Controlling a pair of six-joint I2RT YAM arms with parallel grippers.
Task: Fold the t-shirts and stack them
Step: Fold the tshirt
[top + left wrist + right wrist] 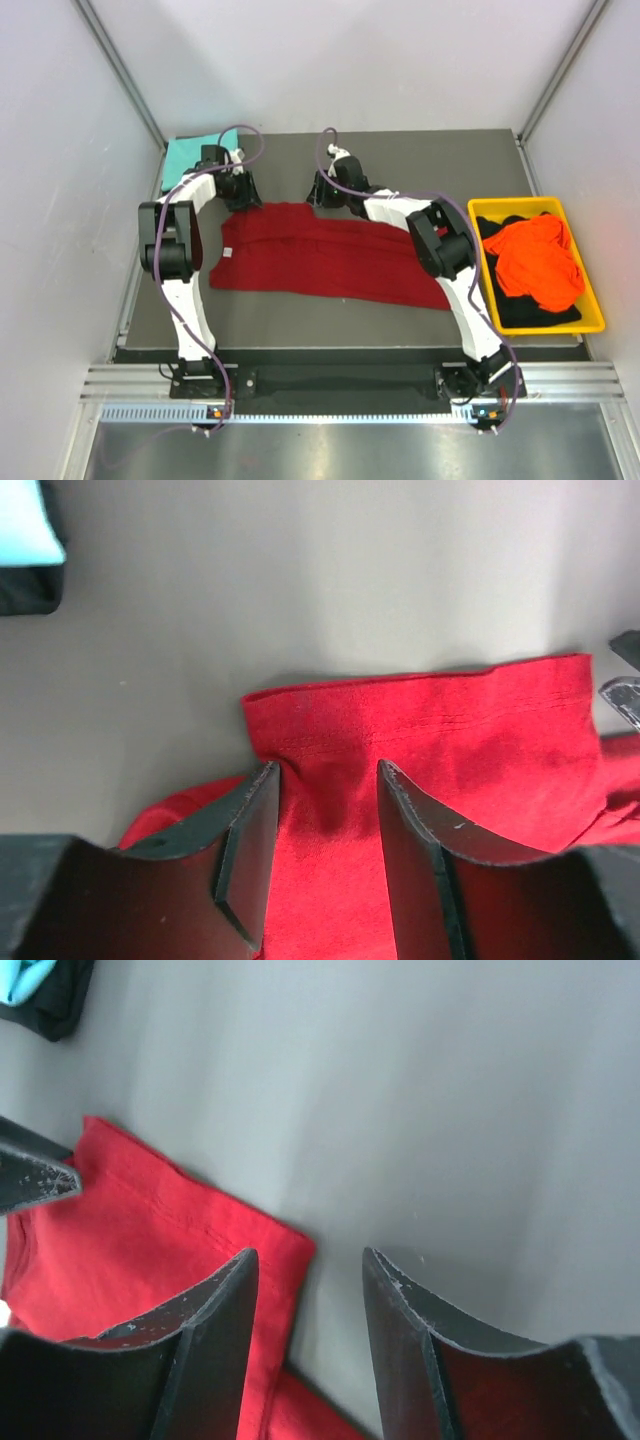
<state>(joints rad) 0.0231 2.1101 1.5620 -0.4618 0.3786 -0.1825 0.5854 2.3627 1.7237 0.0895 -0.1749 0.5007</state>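
**Entry: t-shirts, fold and stack. State of work: early.**

1. Teal t-shirt (186,155): lies at the far left corner of the worktop (420,160), compact. We judge it folded and the top of the stack, lying on a folded black piece, though part of it is hidden behind the left arm.
2. Dark red t-shirt (320,258): lies flat across the middle of the worktop as a long band, running from the left side toward the near right. We take it as the piece in hand, partly folded at most, and not stacked.
3. Orange t-shirt (538,260): crumpled in the yellow bin (550,328) at the right edge, unfolded.
4. Black t-shirt (535,315): in the same bin, under the orange one, unfolded.
5. Left tool (328,765): jaws spread, standing over the far hem of the red cloth and pinching nothing that we can see.
6. Right tool (309,1253): jaws spread at a far corner of the red cloth, one finger over cloth and the other over bare worktop, holding nothing.

**Edges and room.** Bare worktop runs along the far edge beyond the red hem, and a narrower strip lies along the near edge. The bin closes off the right edge, and side walls stand close on both sides.
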